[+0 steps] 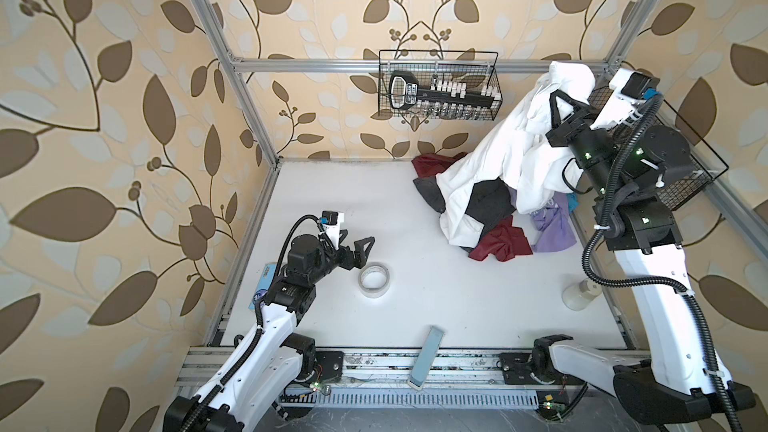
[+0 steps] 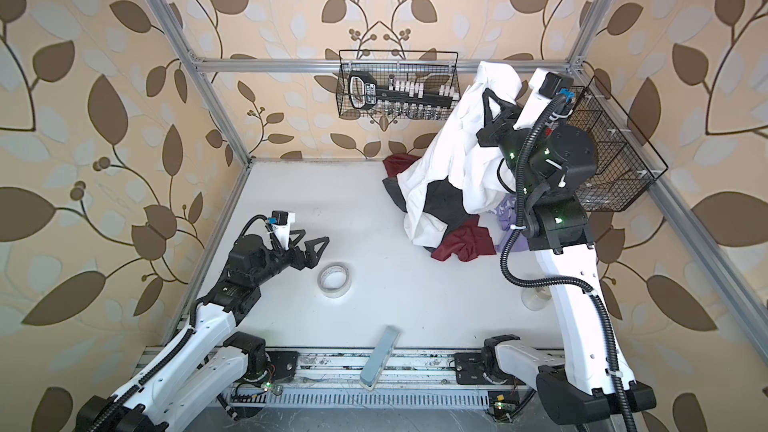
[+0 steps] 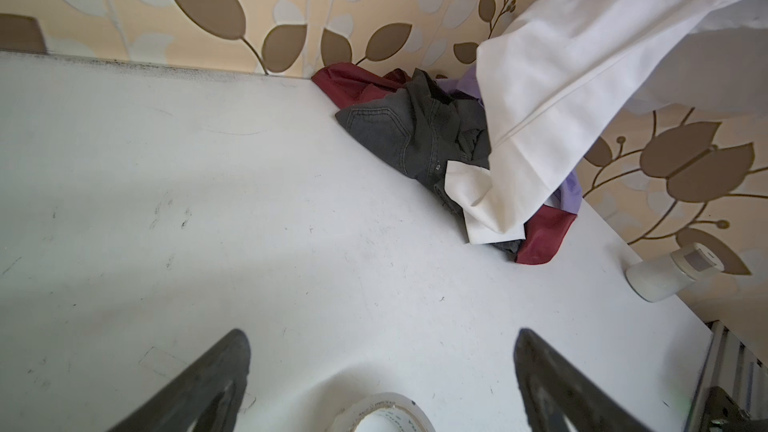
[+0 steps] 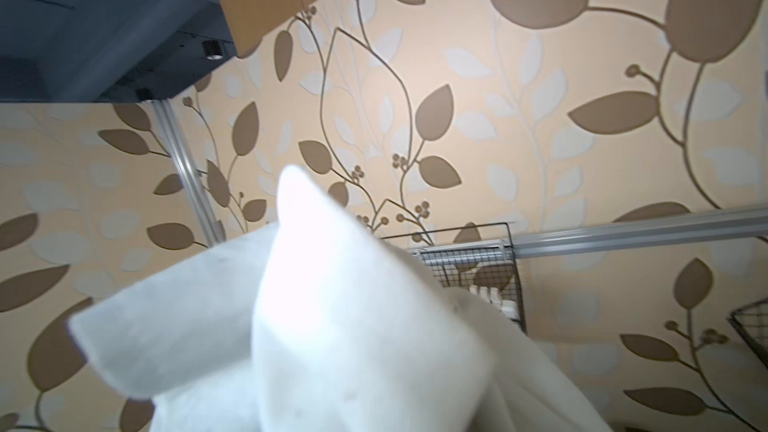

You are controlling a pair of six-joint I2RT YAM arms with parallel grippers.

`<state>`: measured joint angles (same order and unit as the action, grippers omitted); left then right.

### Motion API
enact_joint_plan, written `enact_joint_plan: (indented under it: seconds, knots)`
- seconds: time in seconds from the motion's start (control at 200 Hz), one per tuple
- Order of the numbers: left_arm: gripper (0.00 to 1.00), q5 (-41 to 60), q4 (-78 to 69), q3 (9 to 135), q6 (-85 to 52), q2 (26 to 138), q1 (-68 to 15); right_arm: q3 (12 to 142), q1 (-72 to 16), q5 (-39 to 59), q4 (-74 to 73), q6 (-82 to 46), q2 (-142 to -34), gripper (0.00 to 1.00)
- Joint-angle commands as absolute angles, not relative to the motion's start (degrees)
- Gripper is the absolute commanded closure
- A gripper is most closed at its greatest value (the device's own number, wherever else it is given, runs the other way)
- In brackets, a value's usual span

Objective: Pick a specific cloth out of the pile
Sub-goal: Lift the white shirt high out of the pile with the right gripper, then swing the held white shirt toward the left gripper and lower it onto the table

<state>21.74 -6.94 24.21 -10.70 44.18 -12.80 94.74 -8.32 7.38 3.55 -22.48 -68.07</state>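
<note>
White shirt [image 1: 511,151] is held aloft, right gripper [image 1: 559,104] jaws clamped on it, hem draped on the pile [image 1: 503,243]. Dark grey jeans [image 1: 486,201] could be dragged along if caught. Left gripper [image 1: 358,236] jaws are spread.

No word or number reads clearly anywhere. The black tool rack [image 1: 419,93] in the wire basket [image 1: 383,77] carries a white-framed label, its lettering too small to make out. Faint print runs inside the tape roll [image 3: 390,401], and the blue card [image 1: 268,273] at the table edge shows marks — both illegible
</note>
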Motion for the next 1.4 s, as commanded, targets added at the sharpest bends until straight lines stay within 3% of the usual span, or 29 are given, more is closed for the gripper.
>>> enact_joint_plan:
  seconds: [0.0,0.18,0.515,0.72,0.985,1.4]
  knots:
    - [0.01,20.51,-6.51,24.31,-10.11,43.07,-13.27,98.87,-9.03,15.9,-5.44,-28.5,-70.67,1.0]
    - [0.01,19.87,-6.33,24.29,-10.11,42.71,-13.36,110.54,-12.23,21.01,-10.15,-32.61,-78.5,1.0]
    - [0.01,18.5,-5.81,24.17,-10.03,41.93,-13.54,142.88,-27.35,24.92,-10.88,-33.55,-103.0,1.0]
    - [0.01,17.15,-5.71,23.82,-10.26,40.55,-13.69,134.79,-32.2,26.21,-20.1,-34.54,-111.42,1.0]
    - [0.02,16.42,-6.15,23.66,-10.03,40.17,-13.89,142.15,-32.28,28.53,-25.26,-37.41,-129.98,1.0]
    - [0.02,16.74,-6.24,24.17,-9.53,41.4,-13.89,141.84,-27.57,23.15,-30.4,-31.46,-128.5,1.0]
